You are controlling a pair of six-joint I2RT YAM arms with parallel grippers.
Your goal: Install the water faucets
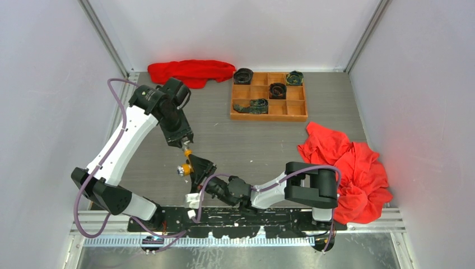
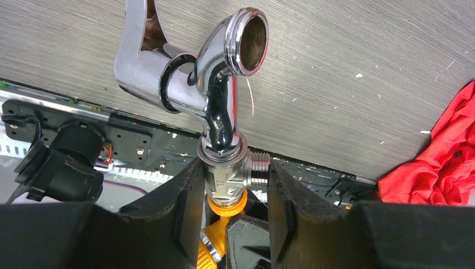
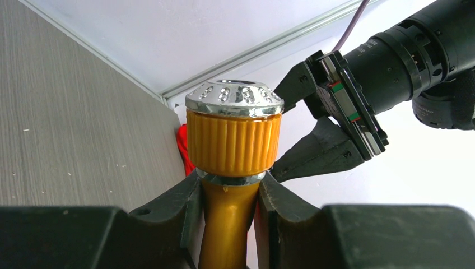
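Note:
The shiny silver faucet (image 2: 221,106), with its small handle and curved open-ended pipe, stands up out of my left gripper (image 2: 232,168), which is shut on its hex and threaded body. The orange-yellow faucet (image 2: 224,206) meets the silver one's lower end. In the right wrist view its golden neck, ribbed collar (image 3: 232,145) and silver perforated head rise from my right gripper (image 3: 228,188), shut on the neck. From above, both grippers meet over the left part of the table, the left gripper (image 1: 185,144) above the right gripper (image 1: 196,168), with the orange-yellow piece (image 1: 185,168) between them.
A wooden compartment tray (image 1: 269,117) at the back holds several dark round rolled items (image 1: 243,75). One red cloth (image 1: 193,70) lies at the back left, another crumpled one (image 1: 350,168) at the right beside the right arm. White walls enclose the table.

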